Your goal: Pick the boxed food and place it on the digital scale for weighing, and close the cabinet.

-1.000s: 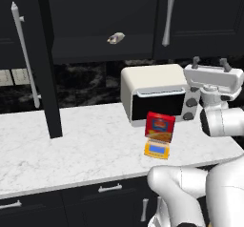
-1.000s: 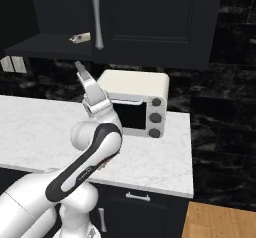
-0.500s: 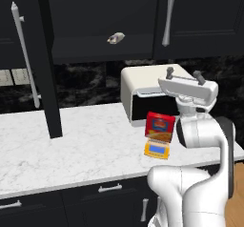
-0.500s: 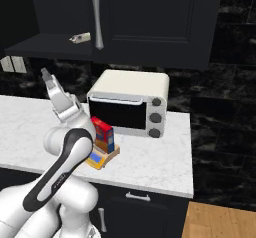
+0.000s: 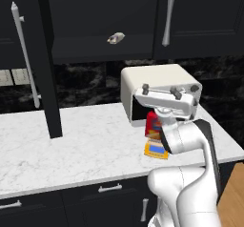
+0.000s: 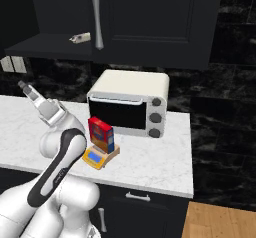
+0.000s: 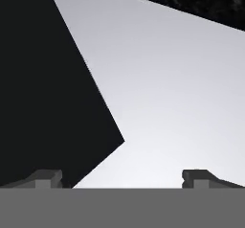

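Cabinet [image 5: 95,25] was the biggest thing I had in frame: black upper unit, one tall door [image 5: 45,64] swung out edge-on toward me in the left base view, its long silver bar handle [image 5: 26,54] alongside. Doors further right sat flush. A small grey-white packet [image 5: 116,38] lay on the open shelf inside.

White marble tabletop [image 5: 71,145] ran below it, black drawers [image 5: 109,195] underneath with short handles.

White toaster oven [image 6: 130,102] stood at the back of the tabletop, dark glass front, three knobs on its right side in the right base view.

Arm was swung across in front of the oven in the left base view. Tool [image 7: 122,176] had its jaws spread wide, nothing between them. In the hand view I saw both tips at the bottom edge, a pale plain surface ahead, a black panel on the left, maybe the door, could not confirm.

Boxed food [image 6: 100,134] stood upright on the digital scale [image 6: 100,157], red face with blue side, just in front of the oven's left end in the right base view. In the left base view the arm covered part of the box. Scale sat flat on the tabletop, orange-yellow body, blue display facing out. Tool was well apart from both.
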